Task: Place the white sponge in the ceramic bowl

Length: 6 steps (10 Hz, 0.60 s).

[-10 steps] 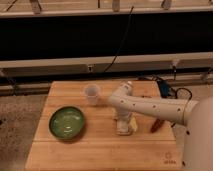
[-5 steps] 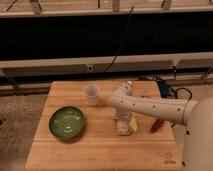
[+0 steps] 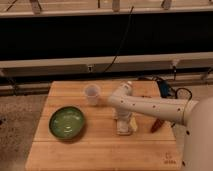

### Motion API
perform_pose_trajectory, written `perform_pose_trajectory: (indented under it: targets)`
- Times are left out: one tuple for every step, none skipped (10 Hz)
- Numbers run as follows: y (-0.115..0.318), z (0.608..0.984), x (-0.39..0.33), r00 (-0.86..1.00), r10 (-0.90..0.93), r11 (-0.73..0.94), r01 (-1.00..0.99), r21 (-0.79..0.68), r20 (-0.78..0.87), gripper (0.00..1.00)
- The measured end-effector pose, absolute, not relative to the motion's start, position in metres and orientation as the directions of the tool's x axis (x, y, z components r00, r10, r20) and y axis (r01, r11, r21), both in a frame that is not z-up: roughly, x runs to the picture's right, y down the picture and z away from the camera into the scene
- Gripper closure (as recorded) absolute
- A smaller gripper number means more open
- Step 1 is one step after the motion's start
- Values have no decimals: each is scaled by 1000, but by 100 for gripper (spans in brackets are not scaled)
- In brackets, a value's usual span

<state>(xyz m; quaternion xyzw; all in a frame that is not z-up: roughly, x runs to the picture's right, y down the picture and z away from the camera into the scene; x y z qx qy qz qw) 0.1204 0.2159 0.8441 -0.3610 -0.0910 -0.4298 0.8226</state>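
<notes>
The white sponge point(image 3: 131, 126) is a small off-white block lying on the wooden table, right of centre. My gripper point(image 3: 123, 124) points straight down onto it, standing open with the fingers on either side of the sponge and partly hiding it. The sponge rests on the table and is not lifted. The ceramic bowl point(image 3: 66, 122) is round, glossy green and empty, and sits on the left part of the table, well to the left of the gripper. My white arm point(image 3: 155, 106) reaches in from the right.
A translucent plastic cup point(image 3: 92, 94) stands behind and between bowl and gripper. A red object point(image 3: 156, 125) lies to the right of the sponge under the arm. Blue gear and cables point(image 3: 166, 90) sit at the table's back right corner. A dark wall runs behind the table point(image 3: 100, 150).
</notes>
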Motion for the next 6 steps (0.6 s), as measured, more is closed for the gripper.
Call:
perform_pose_trajectory:
  targets:
    - [216,844,120,614,-641,370,773,-516,460,20]
    - [215,843,120,611,-639,372,777,-508,467,20]
    - [211,837,120,607,-625,393,788,-473,491,20]
    - [203,827,126,605,-611,420,795,-438,511,20]
    - [194,818,129,601,-598,449,800,-399,531,20]
    - [175,800,130,591,-576,492,803,-337,565,20]
